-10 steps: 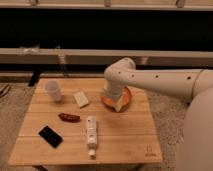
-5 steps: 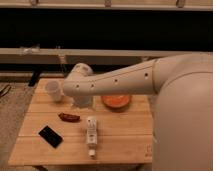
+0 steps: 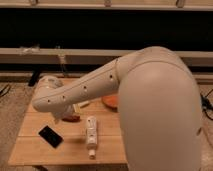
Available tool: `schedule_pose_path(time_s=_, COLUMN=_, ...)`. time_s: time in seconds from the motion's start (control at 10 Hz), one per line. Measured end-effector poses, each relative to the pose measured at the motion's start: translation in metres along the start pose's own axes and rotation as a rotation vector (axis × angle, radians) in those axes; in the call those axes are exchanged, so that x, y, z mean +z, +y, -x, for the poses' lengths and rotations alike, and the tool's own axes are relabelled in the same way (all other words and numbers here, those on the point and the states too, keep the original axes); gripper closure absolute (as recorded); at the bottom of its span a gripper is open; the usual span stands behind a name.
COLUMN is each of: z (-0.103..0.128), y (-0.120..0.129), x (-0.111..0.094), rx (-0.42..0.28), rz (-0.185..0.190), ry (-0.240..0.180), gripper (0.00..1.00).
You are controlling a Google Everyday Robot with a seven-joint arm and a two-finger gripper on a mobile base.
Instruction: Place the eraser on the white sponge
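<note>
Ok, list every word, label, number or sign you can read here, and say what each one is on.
No text can be read anywhere.
Long white tube on the wooden table: any label is too blurred to read.
Flat black eraser: no marking shows.
White robot arm: no lettering shows; its hand hangs over the table's left part, beside the reddish-brown oblong item.

Pale arm [image 3: 95,87] outstretched, claw [image 3: 58,118] low beneath the wrist [image 3: 49,98].

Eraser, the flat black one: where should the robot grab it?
Come down from above and pinch the eraser across its narrow width. It lies flat and slanted on the wooden table, so only its long edges can be gripped. The hand hangs just beyond it.
</note>
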Motion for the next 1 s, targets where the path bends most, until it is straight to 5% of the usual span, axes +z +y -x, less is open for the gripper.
schedule_pose_path(time_s=1.0, z=-0.0026, y=-0.0102, x=0.0113, rx=-0.027, rz=-0.003, ry=-0.019, gripper=0.22)
